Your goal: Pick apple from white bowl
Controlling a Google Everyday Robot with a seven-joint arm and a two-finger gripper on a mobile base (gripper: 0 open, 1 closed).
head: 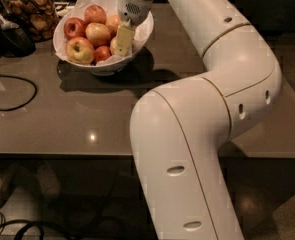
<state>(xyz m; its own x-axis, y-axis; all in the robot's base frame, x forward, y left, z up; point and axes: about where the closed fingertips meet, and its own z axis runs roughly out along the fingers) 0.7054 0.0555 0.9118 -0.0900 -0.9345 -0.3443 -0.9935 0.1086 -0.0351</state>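
Arm: white and bulky, arching over the table to the 11 o'clock corner.
Table: grey-brown top that bears the bowl.
White bowl: paper-lined and heaped with apples.
Gripper: inside the bowl, near its 3 o'clock rim; whether the jaws are apart or together cannot be told.
Apple: pale yellow-orange with a blush, at bowl centre, just at 9 o'clock of the gripper.
Neighbours: dark red apple at 10 o'clock of it; yellow-green apple at 7 o'clock.
Handling, as a judgement: centre over the blushed apple, grip it across its widest girth, keep clear of the paper, and lift straight up so the neighbours stay put.

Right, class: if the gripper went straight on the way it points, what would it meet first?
The gripper, down inside the white bowl, would likely meet its paper lining beside the apples; depth unclear.
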